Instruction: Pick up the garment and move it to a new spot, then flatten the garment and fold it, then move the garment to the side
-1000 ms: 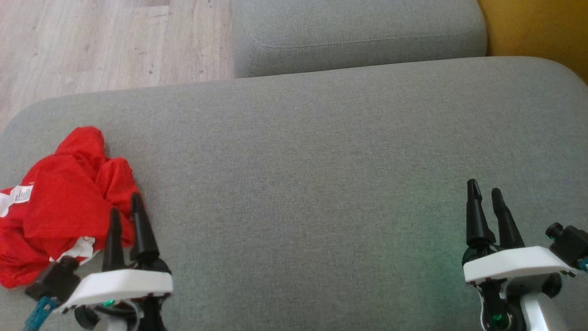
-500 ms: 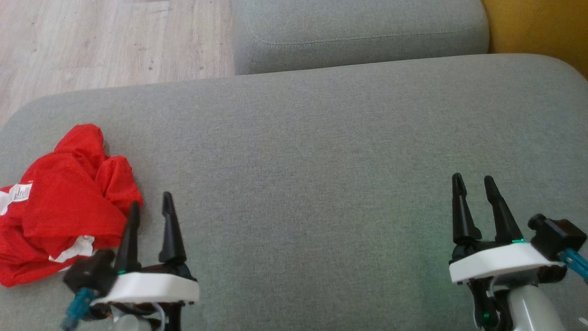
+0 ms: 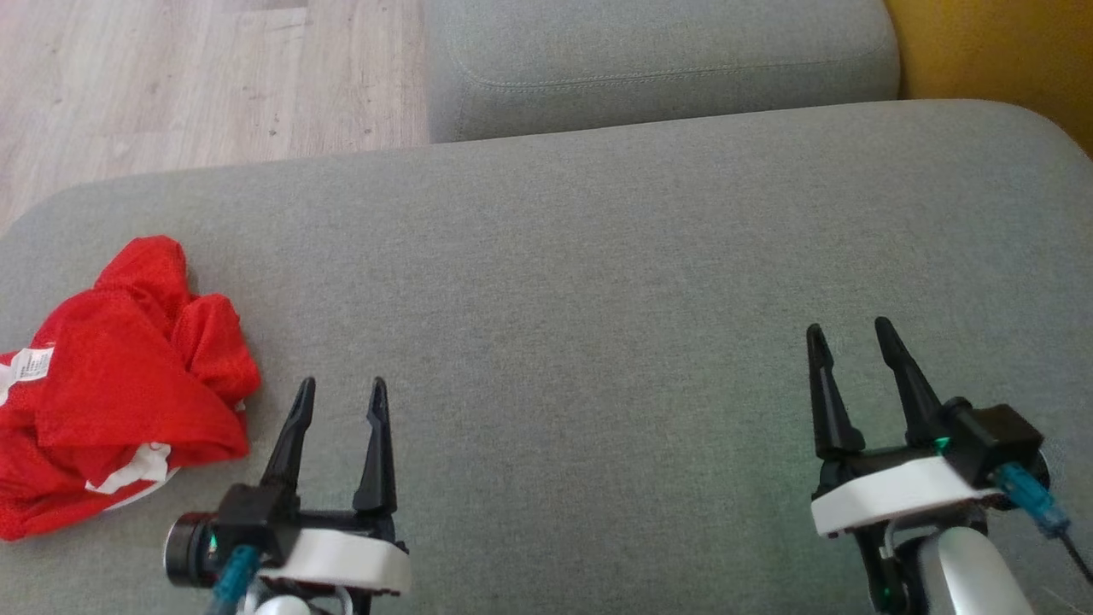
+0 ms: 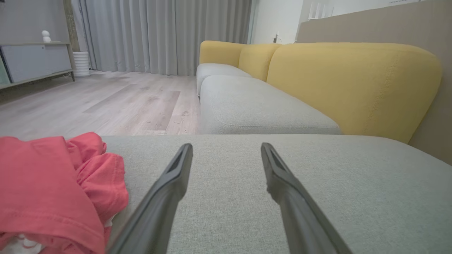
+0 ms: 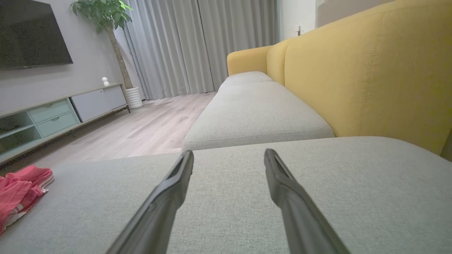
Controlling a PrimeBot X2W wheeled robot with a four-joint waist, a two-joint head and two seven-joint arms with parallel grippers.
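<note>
Head view — crumpled red garment point(image 3: 119, 401) lies near spread left fingers point(image 3: 374, 453).

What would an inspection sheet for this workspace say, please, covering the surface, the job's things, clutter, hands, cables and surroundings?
Surface: grey cushion, flat and bare across its middle.
Job's things: red garment, crumpled in a heap at the cushion's left edge, white label showing; not yet flattened or folded.
Clutter: nothing seen.
Hands: left hand open, beside the garment and apart from it; right hand open, over bare cushion, holding nothing.
Cables: blue cable at the left hand's base, a like one at the right; both clear of the garment.
Surroundings: wood floor, second cushion, yellow backrest, grey curtains.
</note>
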